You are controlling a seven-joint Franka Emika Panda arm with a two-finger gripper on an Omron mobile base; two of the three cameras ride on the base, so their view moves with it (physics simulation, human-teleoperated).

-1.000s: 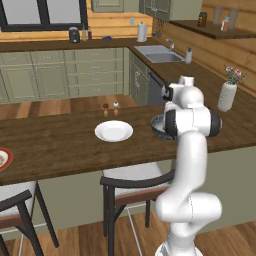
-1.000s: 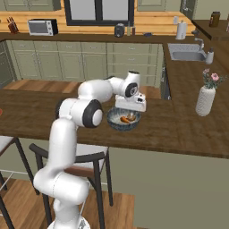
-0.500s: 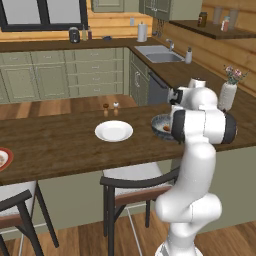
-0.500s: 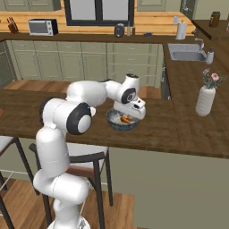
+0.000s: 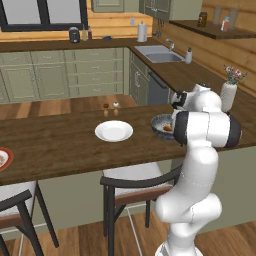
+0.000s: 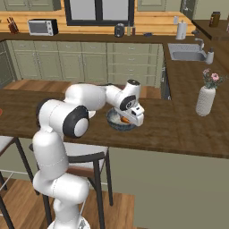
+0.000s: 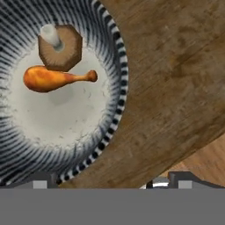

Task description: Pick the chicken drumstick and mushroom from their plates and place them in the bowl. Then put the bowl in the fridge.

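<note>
drumstick (image 7: 52, 78), mushroom (image 7: 59, 49) in bowl (image 7: 115, 79)

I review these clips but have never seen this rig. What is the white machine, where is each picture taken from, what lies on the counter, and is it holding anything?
The white machine is a robot arm on a driving base in a rendered kitchen. Two pictures come from cameras on the base, behind the arm to its left and right. The third looks down from the hand itself. The gripper hangs over the bowl on the wooden counter; its jaws are open and hold nothing. In the hand view, the chicken drumstick and the mushroom lie inside the bowl, touching each other. Also on the counter: a plain white plate, a red-rimmed plate at the left edge, two small shakers and a vase of flowers.
</note>
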